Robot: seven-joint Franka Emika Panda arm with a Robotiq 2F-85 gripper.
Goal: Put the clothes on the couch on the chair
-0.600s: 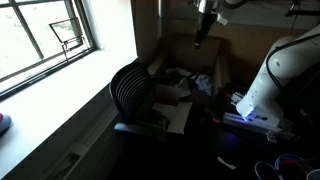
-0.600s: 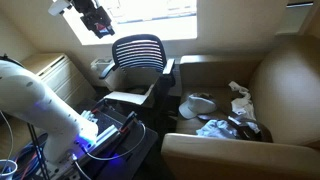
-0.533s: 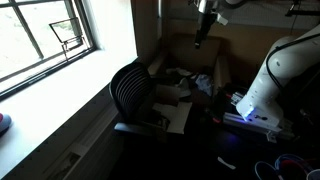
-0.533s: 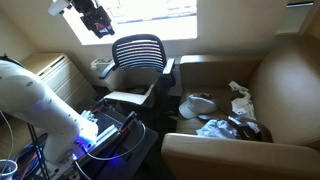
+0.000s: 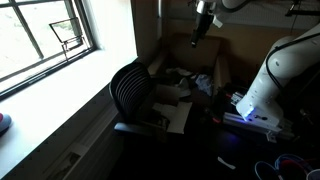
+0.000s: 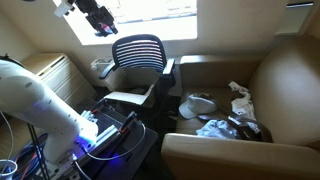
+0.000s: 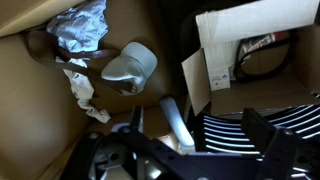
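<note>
In an exterior view the pincer (image 6: 104,20), jaws wide and empty, has edged toward the couch (image 6: 290,90). The clothes (image 6: 215,127) lie well below it, so pickup is judged not begun.

Quick count: one couch (image 6: 275,80), one chair (image 6: 138,52), one robot arm (image 6: 35,95). The clothes (image 6: 215,127) on the couch, around 4 o'clock from the chair: four pieces I can separate, one pale blue-white, one grey, one white, one dark. The cardboard on the chair looks like one open box.
</note>
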